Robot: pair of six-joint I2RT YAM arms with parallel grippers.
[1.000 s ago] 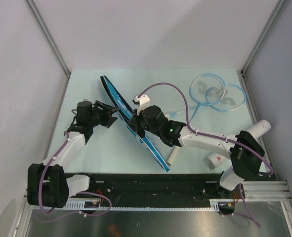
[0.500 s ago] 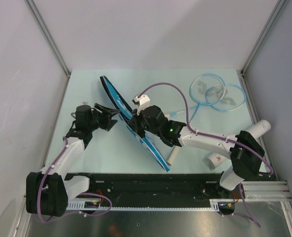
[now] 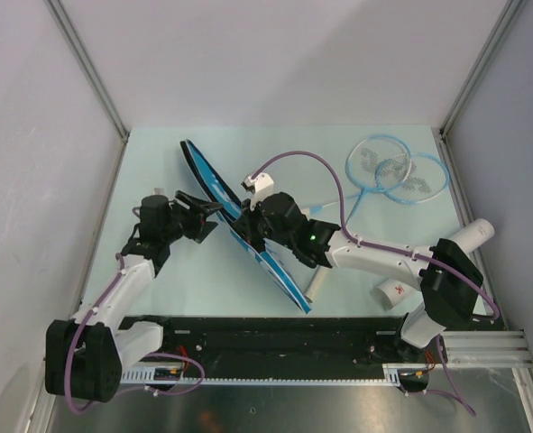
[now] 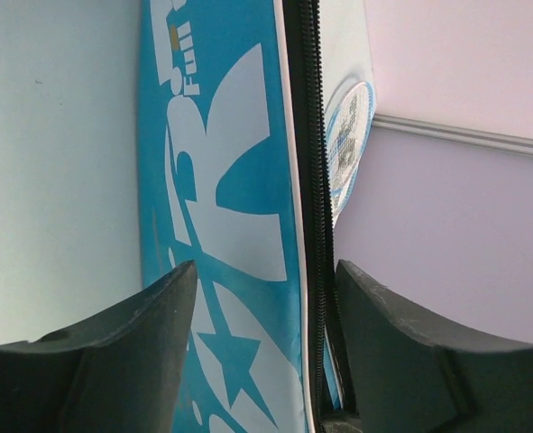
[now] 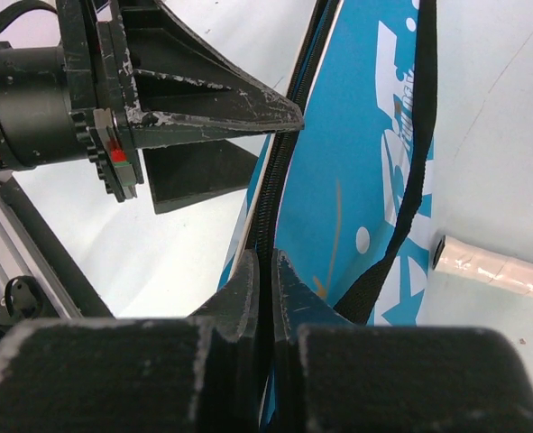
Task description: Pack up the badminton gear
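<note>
Jaws of the right gripper (image 5: 266, 271) pinch shut on the zipper edge of the one cover (image 3: 200, 167), mid-frame from above, a grip only its wrist view shows. Left gripper (image 4: 266, 280) jaws stand open astride that edge. Only the top view shows two rackets (image 3: 397, 171), upper right, and one tube (image 3: 476, 233).

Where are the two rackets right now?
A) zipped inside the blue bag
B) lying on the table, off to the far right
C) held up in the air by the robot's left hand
B: the two rackets lie with their heads overlapping on the table at its far right, well away from the blue cover, which stands on edge in the middle.
</note>
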